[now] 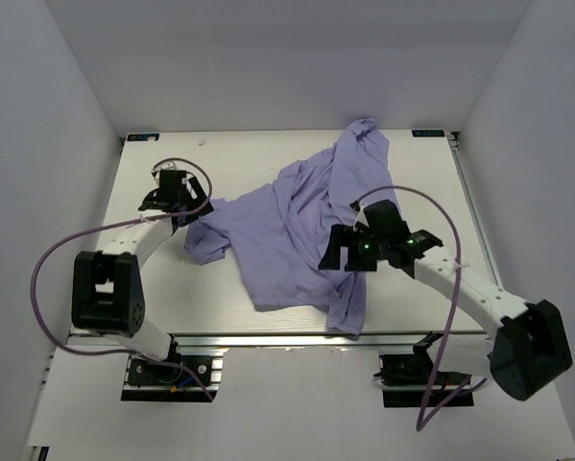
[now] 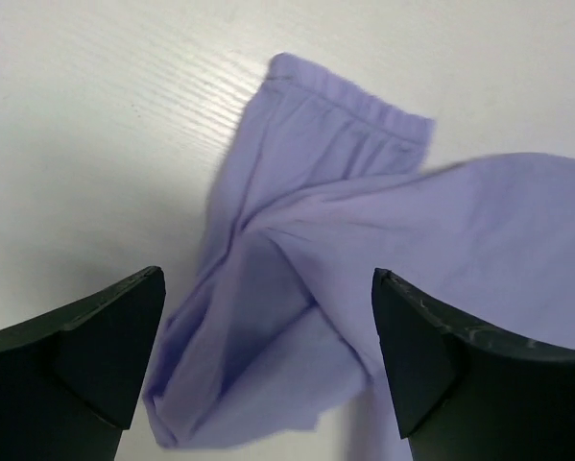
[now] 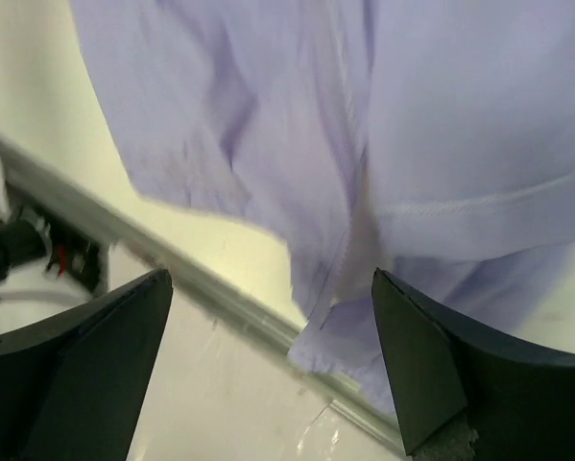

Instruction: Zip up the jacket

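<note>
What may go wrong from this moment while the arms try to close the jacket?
1. The jacket lies across the near edge of the table under the open right gripper; a pull might drag it off.
2. The open left gripper hovers over a sleeve cuff, so it may pinch the wrong fabric.

The jacket [image 3: 460, 115] runs past the right wrist view's top and right edges; the right hand [image 1: 333, 254] hides fabric from above.

No text is readable: a left teal label [image 1: 140, 136] and a right teal label [image 1: 427, 133] sit on the desk's [image 1: 268, 158] far corners, their print too small to read
</note>
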